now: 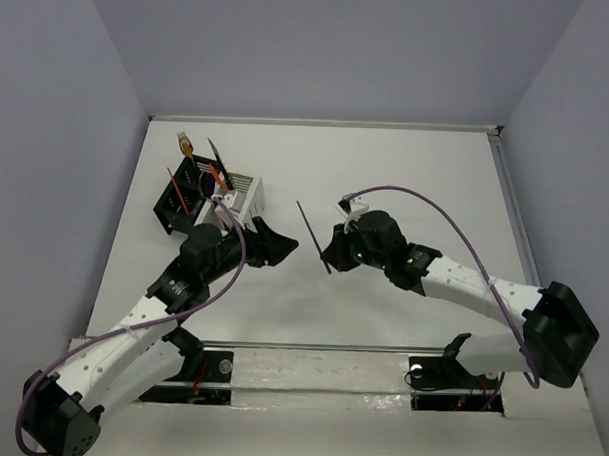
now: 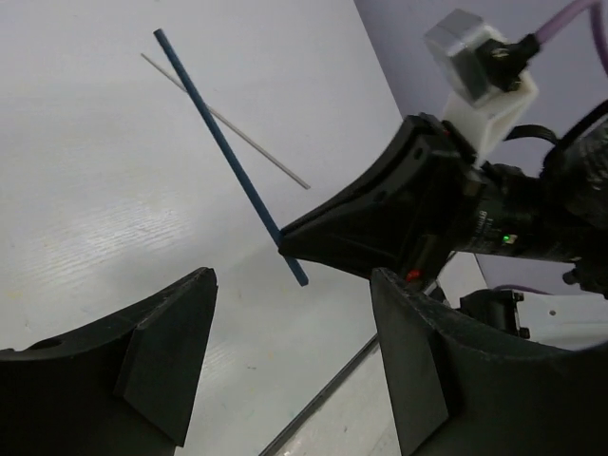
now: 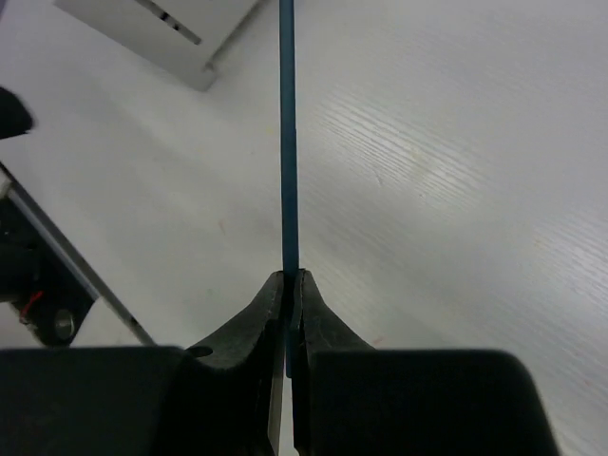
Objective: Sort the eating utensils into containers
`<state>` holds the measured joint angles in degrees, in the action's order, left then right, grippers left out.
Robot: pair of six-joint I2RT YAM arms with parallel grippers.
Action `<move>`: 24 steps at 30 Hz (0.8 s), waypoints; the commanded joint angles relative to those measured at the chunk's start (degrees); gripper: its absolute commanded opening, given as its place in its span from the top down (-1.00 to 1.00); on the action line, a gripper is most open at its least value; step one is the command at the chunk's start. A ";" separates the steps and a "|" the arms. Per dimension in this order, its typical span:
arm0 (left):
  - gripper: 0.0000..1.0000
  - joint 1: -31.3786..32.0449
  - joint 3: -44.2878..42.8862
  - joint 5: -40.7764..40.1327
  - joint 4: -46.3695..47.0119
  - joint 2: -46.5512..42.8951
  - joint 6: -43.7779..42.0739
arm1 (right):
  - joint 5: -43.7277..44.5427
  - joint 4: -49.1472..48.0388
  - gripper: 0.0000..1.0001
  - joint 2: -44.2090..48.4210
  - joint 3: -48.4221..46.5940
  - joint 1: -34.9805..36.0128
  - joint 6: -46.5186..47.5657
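Closest to the overhead lens are the bases of the left arm (image 1: 151, 313) and the right arm (image 1: 463, 284), at six o'clock on the white table (image 1: 407, 172). Both arms reach up toward the table's middle.

At about ten o'clock on the table the two containers stand side by side and touching. The black caddy (image 1: 178, 199) is on the nine o'clock side and the white caddy (image 1: 244, 194) on the three o'clock side. Several utensils stand upright or lean in them. A gold fork (image 1: 184, 143) sticks out toward twelve o'clock, and an orange-handled piece (image 1: 217, 175) leans near where the caddies meet. I cannot tell which inner compartment each one is in.

The left gripper (image 1: 282, 252) sits just at five o'clock of the white caddy. Its jaws are spread wide with nothing between them, and in its own view both dark fingers (image 2: 171, 351) frame bare table.

The right gripper (image 1: 329, 254) is near the table's centre, close to the left one at its three o'clock, but apart from it. Its jaws are pinched tight on the lower end of a thin teal stick (image 1: 309, 228). From that pinch (image 3: 290, 280) the stick (image 3: 288, 142) runs straight out toward eleven o'clock, toward the white caddy's corner (image 3: 161, 33) at the top left of the right wrist view. The left wrist view shows the stick (image 2: 223, 142) tilted, with a short stub poking out below the right claw's (image 2: 285, 242) tips.
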<state>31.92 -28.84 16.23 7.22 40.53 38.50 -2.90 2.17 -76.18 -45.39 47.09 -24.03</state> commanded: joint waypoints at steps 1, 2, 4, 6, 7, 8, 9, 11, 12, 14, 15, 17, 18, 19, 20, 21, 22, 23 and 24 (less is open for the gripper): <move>-0.36 3.75 -1.92 -6.20 6.66 4.45 0.96 | -3.87 -7.70 1.00 4.80 1.70 1.86 -3.39; -0.37 4.46 -2.01 -6.91 7.45 6.82 0.96 | -4.05 -7.89 1.00 5.34 1.70 1.86 -3.30; -0.39 6.66 -2.36 -9.28 9.64 8.85 0.87 | -3.52 -7.45 1.00 5.87 1.35 3.35 -2.95; -0.37 7.19 -2.71 -11.21 11.05 11.23 0.70 | -3.26 -7.19 1.00 6.04 1.44 3.36 -2.95; -0.37 7.80 -2.80 -12.44 11.75 11.84 0.70 | -3.34 -7.45 1.00 6.13 1.70 3.88 -3.04; -0.37 7.80 -2.80 -13.06 12.46 12.72 0.61 | -3.52 -7.62 1.00 6.39 1.88 3.89 -3.13; -0.36 8.33 -2.80 -13.67 13.59 13.16 0.61 | -3.78 -7.80 1.00 6.48 2.05 3.89 -3.21; -0.30 8.33 -2.89 -14.56 14.83 14.65 0.52 | -4.48 -8.50 1.00 6.57 2.49 4.41 -3.48; -0.28 8.33 -2.80 -14.65 16.14 15.10 0.61 | -4.83 -8.68 1.00 6.49 2.58 4.41 -3.48; -0.19 8.33 -2.80 -14.73 17.73 16.06 0.52 | -5.19 -8.85 1.00 6.14 2.50 4.41 -3.48; -0.14 8.33 -2.80 -14.91 18.87 16.94 0.52 | -5.36 -8.85 1.00 5.96 2.50 4.41 -3.48; -0.02 8.33 -2.98 -15.70 19.67 18.17 0.26 | -5.54 -9.38 1.00 5.96 2.67 4.41 -3.57; 0.01 8.33 -2.98 -15.70 19.93 18.70 0.17 | -5.63 -9.73 1.00 6.04 2.76 4.41 -3.65; 0.06 8.85 -2.98 -15.70 20.37 19.05 0.17 | -5.80 -9.82 1.00 5.96 2.76 4.41 -3.74; 0.17 8.86 -2.98 -15.70 21.33 19.84 0.17 | -5.98 -10.00 1.00 5.96 2.76 4.94 -3.83; 0.22 8.86 -2.89 -15.70 21.78 20.28 0.17 | -5.98 -10.08 1.00 5.87 2.76 4.94 -3.83; 0.29 8.86 -2.98 -15.70 22.22 20.63 0.08 | -6.07 -10.26 1.00 5.70 2.76 4.94 -3.92; 0.35 8.86 -2.98 -15.70 23.00 21.07 -0.18 | -6.07 -10.35 1.00 5.61 2.85 4.94 -3.83; 0.43 8.86 -2.98 -15.70 23.27 21.34 -0.27 | -6.16 -10.44 1.00 5.61 2.93 4.94 -3.92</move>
<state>40.42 -29.17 1.21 24.69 61.21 38.94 -8.01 -4.36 -70.89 -42.57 51.24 -27.33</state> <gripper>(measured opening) 0.337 0.086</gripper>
